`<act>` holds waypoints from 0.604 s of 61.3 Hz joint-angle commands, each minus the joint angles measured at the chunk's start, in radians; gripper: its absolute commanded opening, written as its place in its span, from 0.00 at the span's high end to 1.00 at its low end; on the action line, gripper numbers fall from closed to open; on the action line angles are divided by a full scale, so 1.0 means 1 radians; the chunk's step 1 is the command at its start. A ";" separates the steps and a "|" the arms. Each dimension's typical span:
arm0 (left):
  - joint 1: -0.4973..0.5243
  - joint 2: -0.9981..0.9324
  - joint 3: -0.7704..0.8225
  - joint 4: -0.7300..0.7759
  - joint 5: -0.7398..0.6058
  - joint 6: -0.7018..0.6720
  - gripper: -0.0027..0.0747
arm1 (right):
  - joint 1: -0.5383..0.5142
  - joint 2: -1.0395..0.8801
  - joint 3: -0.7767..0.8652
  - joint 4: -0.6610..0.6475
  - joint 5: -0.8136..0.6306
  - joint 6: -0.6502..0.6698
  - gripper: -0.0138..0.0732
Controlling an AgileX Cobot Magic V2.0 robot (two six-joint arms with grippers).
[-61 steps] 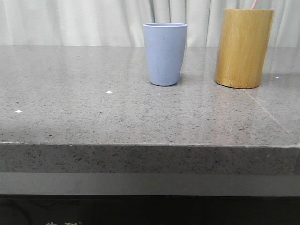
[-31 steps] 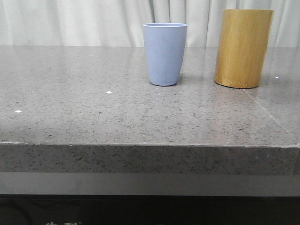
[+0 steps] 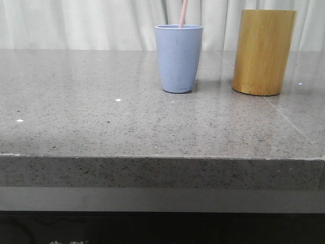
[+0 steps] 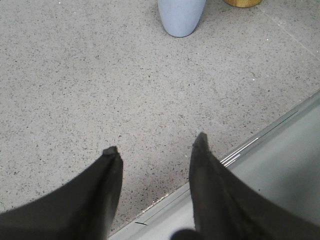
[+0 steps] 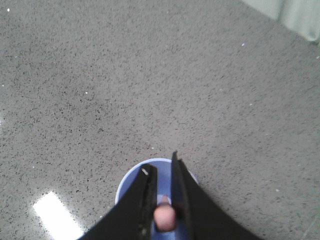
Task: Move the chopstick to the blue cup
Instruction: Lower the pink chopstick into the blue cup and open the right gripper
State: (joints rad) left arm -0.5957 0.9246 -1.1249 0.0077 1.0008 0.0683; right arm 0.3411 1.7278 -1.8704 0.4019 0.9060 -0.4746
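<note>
The blue cup [image 3: 178, 58] stands upright at the back middle of the table. A pale pink chopstick [image 3: 183, 13] comes down from above into its mouth. In the right wrist view my right gripper [image 5: 162, 170] is right above the blue cup [image 5: 131, 180] and is shut on the chopstick [image 5: 164, 217], seen end-on between the jaws. My left gripper [image 4: 155, 149] is open and empty, low over the table's front edge; the blue cup's base [image 4: 180, 17] is far ahead of it. Neither gripper shows in the front view.
A taller yellow-brown bamboo cylinder [image 3: 264, 52] stands to the right of the blue cup; its base shows in the left wrist view [image 4: 241, 2]. The grey speckled table [image 3: 101, 122] has a front edge [image 3: 162, 157]. White curtains hang behind.
A pink stick end showed above the bamboo cylinder earlier, then was gone. Now a chopstick reaches down into the blue cup. The cups have not moved.
</note>
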 commanded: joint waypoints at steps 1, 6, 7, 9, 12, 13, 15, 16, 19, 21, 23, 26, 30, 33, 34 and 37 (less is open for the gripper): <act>-0.003 -0.008 -0.025 -0.008 -0.069 -0.008 0.56 | 0.001 -0.035 -0.025 0.041 -0.063 -0.009 0.76; -0.003 -0.008 -0.025 -0.008 -0.069 -0.008 0.56 | 0.001 -0.030 -0.025 0.041 -0.064 -0.009 0.60; -0.003 -0.008 -0.025 -0.008 -0.069 -0.008 0.56 | 0.001 -0.030 -0.025 0.041 -0.064 -0.009 0.55; -0.003 -0.008 -0.025 -0.008 -0.069 -0.008 0.56 | 0.001 -0.030 -0.025 0.041 -0.064 -0.009 0.49; -0.003 -0.008 -0.025 -0.008 -0.067 -0.008 0.56 | 0.001 -0.033 -0.030 0.041 -0.051 -0.009 0.43; -0.003 -0.008 -0.025 -0.008 -0.067 -0.008 0.56 | 0.001 -0.034 -0.033 0.040 -0.046 -0.009 0.40; -0.003 -0.008 -0.025 -0.008 -0.067 -0.008 0.56 | -0.001 -0.040 -0.035 0.039 -0.035 -0.009 0.38; -0.003 -0.008 -0.025 -0.008 -0.067 -0.008 0.56 | -0.001 -0.043 -0.039 0.039 -0.029 -0.009 0.37; -0.003 -0.008 -0.025 -0.008 -0.067 -0.008 0.56 | -0.005 -0.055 -0.048 0.039 -0.014 -0.007 0.38; -0.003 -0.008 -0.025 -0.008 -0.067 -0.008 0.56 | -0.005 -0.068 -0.056 0.037 -0.003 -0.006 0.38; -0.003 -0.008 -0.025 -0.008 -0.067 -0.008 0.56 | -0.006 -0.085 -0.064 0.031 0.008 0.004 0.38; -0.003 -0.008 -0.025 -0.008 -0.067 -0.008 0.56 | -0.011 -0.113 -0.070 0.017 0.021 0.029 0.38; -0.003 -0.008 -0.025 -0.008 -0.067 -0.008 0.56 | -0.013 -0.151 -0.070 -0.013 0.037 0.068 0.38; -0.003 -0.008 -0.025 -0.008 -0.067 -0.008 0.56 | -0.018 -0.187 -0.070 -0.057 0.059 0.112 0.38; -0.003 -0.008 -0.025 -0.008 -0.067 -0.008 0.56 | -0.018 -0.202 -0.070 -0.072 0.067 0.131 0.38; -0.003 -0.008 -0.025 -0.008 -0.067 -0.008 0.56 | -0.018 -0.233 -0.068 -0.125 0.093 0.164 0.38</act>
State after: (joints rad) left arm -0.5957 0.9246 -1.1249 0.0077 1.0008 0.0683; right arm 0.3328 1.5990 -1.9040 0.3428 1.0068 -0.3772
